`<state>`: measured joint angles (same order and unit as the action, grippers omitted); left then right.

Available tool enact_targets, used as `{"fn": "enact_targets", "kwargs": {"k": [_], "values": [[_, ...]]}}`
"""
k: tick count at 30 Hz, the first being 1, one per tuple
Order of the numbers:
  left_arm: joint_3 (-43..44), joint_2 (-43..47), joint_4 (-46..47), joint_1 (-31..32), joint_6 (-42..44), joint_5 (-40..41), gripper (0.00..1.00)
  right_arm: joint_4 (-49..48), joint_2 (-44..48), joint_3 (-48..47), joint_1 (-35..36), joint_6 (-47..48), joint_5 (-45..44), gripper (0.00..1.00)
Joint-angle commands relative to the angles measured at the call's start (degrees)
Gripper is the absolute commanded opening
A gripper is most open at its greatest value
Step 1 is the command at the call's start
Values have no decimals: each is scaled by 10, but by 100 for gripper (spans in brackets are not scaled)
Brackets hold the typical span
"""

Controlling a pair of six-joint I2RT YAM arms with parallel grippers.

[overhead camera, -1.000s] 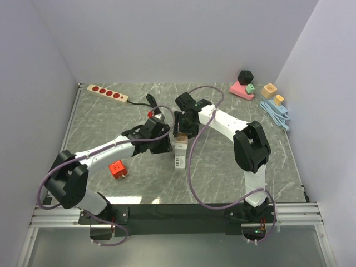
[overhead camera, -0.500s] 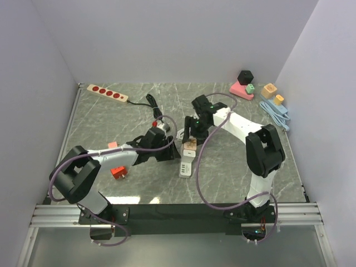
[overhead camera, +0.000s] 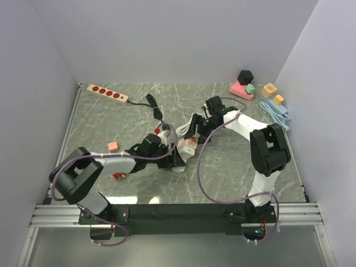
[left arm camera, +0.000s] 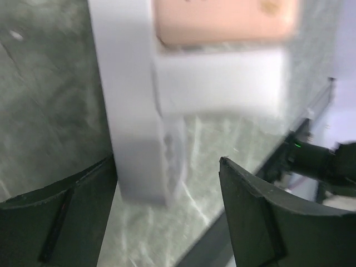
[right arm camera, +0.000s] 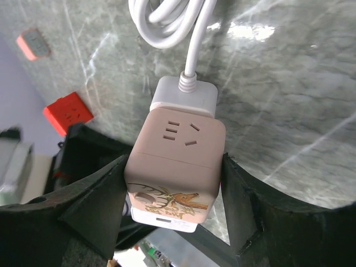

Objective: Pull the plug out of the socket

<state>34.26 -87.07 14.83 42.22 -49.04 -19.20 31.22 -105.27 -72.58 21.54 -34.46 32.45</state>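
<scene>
Marbled tabletop (overhead camera: 100,119), power strip (overhead camera: 107,93) (beyond socket (overhead camera: 189,146))

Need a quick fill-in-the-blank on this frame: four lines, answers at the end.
1. The right pincer is shut on a ___ cube socket.
2. The cord coiled just beyond that cube is ___.
3. At the left pincer, the jaws stand ___ on either side of the white strip.
4. The power strip at the table's far left has ___ red outlets.

Answers: pink; white; open; four
</scene>
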Motion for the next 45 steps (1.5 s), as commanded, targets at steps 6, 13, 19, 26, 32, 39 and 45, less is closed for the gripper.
{"fn": "enact_targets", "kwargs": {"k": [6,13,19,26,32,39,45], "values": [[59,-100,12,4,62,45,76,-62,28,38,-8,-7,77,0],[85,-139,10,19,65,32,28,-59,42,55,-7,-8,64,41],[76,-130,-9,23,62,65,1,-39,49,53,21,-22,-1,74],[81,-137,-21,33,50,81,0,-49,32,49,53,-46,-44,64],[66,-149,-32,32,25,108,0,-40,103,54,3,-30,-28,0],[51,-189,-38,19,0,120,0,34,211,65,-74,45,88,0],[80,-213,-31,17,-1,102,0,31,231,95,-75,16,59,0]]}}
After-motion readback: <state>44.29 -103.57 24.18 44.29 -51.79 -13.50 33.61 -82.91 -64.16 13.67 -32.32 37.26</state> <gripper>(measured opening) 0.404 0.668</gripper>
